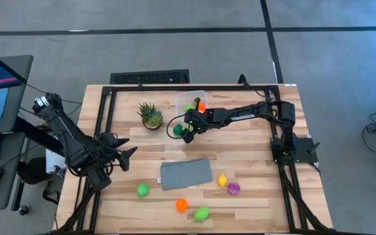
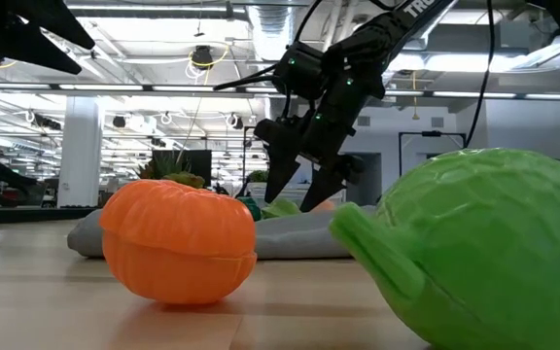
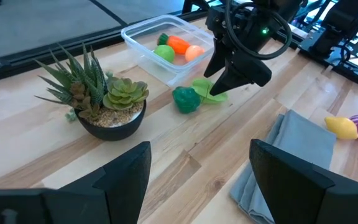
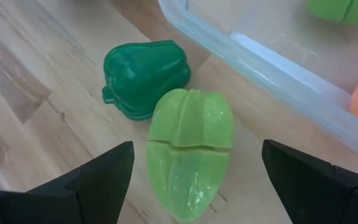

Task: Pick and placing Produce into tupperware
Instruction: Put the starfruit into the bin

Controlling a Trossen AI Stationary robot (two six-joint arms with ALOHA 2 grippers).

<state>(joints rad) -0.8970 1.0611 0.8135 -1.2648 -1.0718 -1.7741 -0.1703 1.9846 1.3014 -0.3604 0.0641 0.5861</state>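
Several produce pieces [image 1: 202, 213] on wood table [image 1: 253, 150] | office behind | right fingers [image 4: 191, 168] spread | left fingers [image 3: 197, 174] apart, empty

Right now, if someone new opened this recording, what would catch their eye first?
Most striking is the right gripper, jaws wide open, poised over a ridged light-green toy fruit lying against a dark-green toy pepper, just outside the clear plastic tub. That tub, near the table's far edge, already holds green and orange pieces. Beside it stands a spiky potted succulent; the left gripper waits at the table's left.
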